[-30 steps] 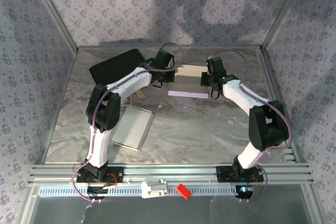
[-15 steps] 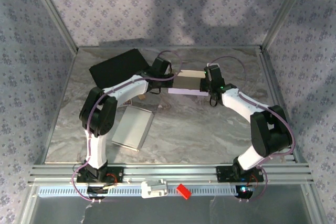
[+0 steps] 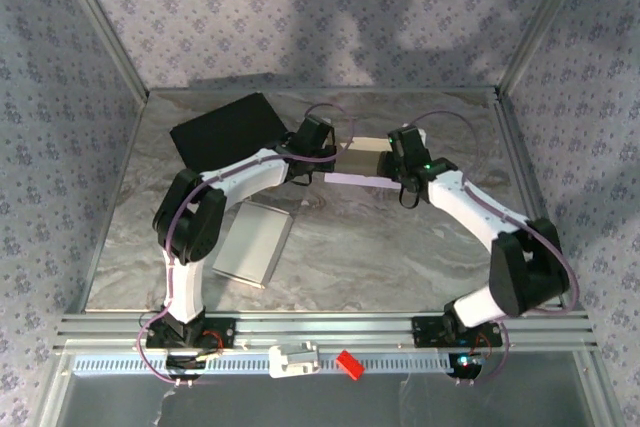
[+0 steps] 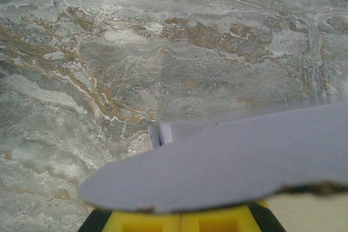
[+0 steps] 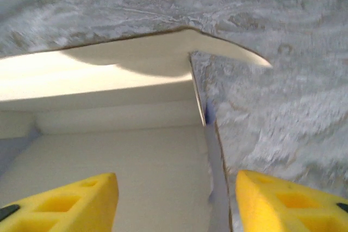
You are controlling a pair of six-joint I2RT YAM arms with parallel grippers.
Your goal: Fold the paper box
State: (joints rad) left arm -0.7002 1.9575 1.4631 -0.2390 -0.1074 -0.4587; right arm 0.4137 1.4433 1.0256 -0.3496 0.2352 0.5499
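The paper box (image 3: 362, 159) sits half-formed toward the far edge of the tabletop (image 3: 400, 247), about midway between its left and right edges, with a claw at each end. The left claw (image 3: 325, 155) is closed tight at the box's left end, and a lavender flap (image 4: 234, 167) lies across its yellow fingertips and hides them. The right claw (image 5: 175, 176) is spread wide astride the box's right wall, one finger inside over the cream floor and the other outside over the marbled tabletop.
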